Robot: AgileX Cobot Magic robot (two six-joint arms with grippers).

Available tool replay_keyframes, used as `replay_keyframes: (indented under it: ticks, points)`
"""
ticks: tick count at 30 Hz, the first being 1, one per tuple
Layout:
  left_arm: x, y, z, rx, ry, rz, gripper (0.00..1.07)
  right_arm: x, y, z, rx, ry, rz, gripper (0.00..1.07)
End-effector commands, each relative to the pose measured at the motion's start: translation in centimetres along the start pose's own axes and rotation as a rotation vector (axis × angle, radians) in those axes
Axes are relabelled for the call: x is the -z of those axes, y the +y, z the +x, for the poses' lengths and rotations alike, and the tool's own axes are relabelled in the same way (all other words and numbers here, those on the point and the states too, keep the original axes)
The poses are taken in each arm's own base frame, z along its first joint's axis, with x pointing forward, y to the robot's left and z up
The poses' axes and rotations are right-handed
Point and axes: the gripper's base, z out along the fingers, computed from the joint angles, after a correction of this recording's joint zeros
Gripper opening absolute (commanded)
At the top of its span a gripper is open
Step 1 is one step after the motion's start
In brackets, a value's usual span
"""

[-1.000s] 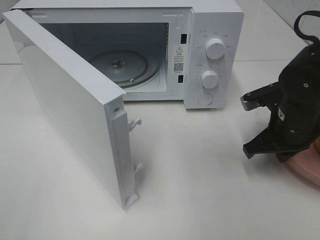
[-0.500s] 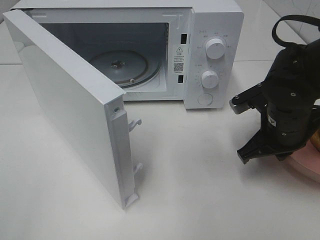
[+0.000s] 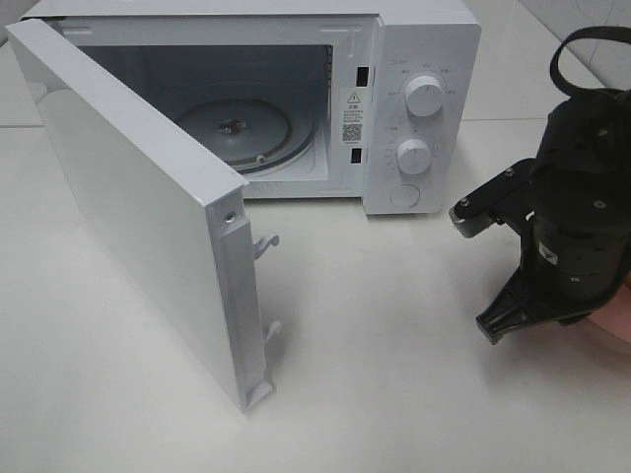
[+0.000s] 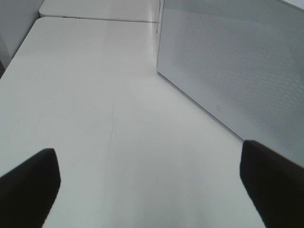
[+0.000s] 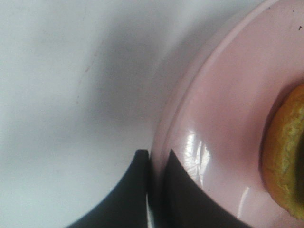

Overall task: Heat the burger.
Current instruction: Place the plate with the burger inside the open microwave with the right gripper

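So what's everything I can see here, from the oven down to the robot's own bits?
white microwave oven: one, white, at the back of the table, its door swung wide open
round glass turntable: one, clear, inside the oven
round white knobs: two, white, one above the other on the oven's front panel
pink round plate: one, pink, at the right edge of the high view, mostly hidden behind the arm
burger: one, golden-brown, on the plate, only its edge showing
white table: one, white, under everything
left gripper: one, black, open, above bare table
right gripper: one, black, shut on the plate's rim
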Motion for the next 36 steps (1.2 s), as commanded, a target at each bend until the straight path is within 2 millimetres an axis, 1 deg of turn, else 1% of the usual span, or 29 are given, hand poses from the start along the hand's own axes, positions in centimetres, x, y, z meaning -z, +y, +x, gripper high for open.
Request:
replay_keyframes:
  ticks: [1,2,4,5,6,8,9,13,14,21,22,26,28,31,34,36]
  points:
    - [0.3,-0.1,0.2,0.004,-0.017,0.003,0.97,0.7,0.0,1.4,0.063,0.011,0.067,0.0]
    - [0.3,-0.1,0.2,0.004,-0.017,0.003,0.97,0.7,0.0,1.4,0.063,0.011,0.067,0.0]
    - [0.3,-0.1,0.2,0.004,-0.017,0.003,0.97,1.2,0.3,2.4,0.086,0.003,0.068,0.0]
    - [0.3,-0.1,0.2,0.004,-0.017,0.003,0.97,1.2,0.3,2.4,0.086,0.003,0.068,0.0]
    - [0.3,-0.1,0.2,0.004,-0.017,0.003,0.97,1.6,0.5,2.9,0.104,-0.003,0.073,0.0]
    - [0.3,-0.1,0.2,0.004,-0.017,0.003,0.97,1.8,0.6,3.2,0.114,-0.007,0.076,0.0]
    - [0.3,-0.1,0.2,0.004,-0.017,0.003,0.97,2.3,0.8,3.8,0.131,-0.018,0.081,0.0]
    - [0.3,-0.1,0.2,0.004,-0.017,0.003,0.97,2.9,1.1,4.5,0.156,-0.033,0.088,0.0]
    - [0.3,-0.1,0.2,0.004,-0.017,0.003,0.97,3.3,1.3,4.8,0.162,-0.046,0.092,0.0]
    - [0.3,-0.1,0.2,0.004,-0.017,0.003,0.97,4.6,2.2,5.4,0.214,-0.09,0.1,0.0]
    - [0.3,-0.1,0.2,0.004,-0.017,0.003,0.97,4.9,2.7,5.7,0.245,-0.102,0.102,0.0]
    - [0.3,-0.1,0.2,0.004,-0.017,0.003,0.97,5.1,3.4,6.2,0.289,-0.114,0.109,0.0]
    - [0.3,-0.1,0.2,0.004,-0.017,0.003,0.97,5.5,4.2,6.5,0.334,-0.136,0.111,0.0]
    - [0.3,-0.1,0.2,0.004,-0.017,0.003,0.97,5.7,4.5,6.6,0.348,-0.146,0.113,0.0]
    - [0.3,-0.1,0.2,0.004,-0.017,0.003,0.97,6.0,5.0,6.8,0.378,-0.166,0.112,0.0]
    - [0.3,-0.1,0.2,0.004,-0.017,0.003,0.97,6.4,5.7,7.1,0.42,-0.192,0.115,0.0]
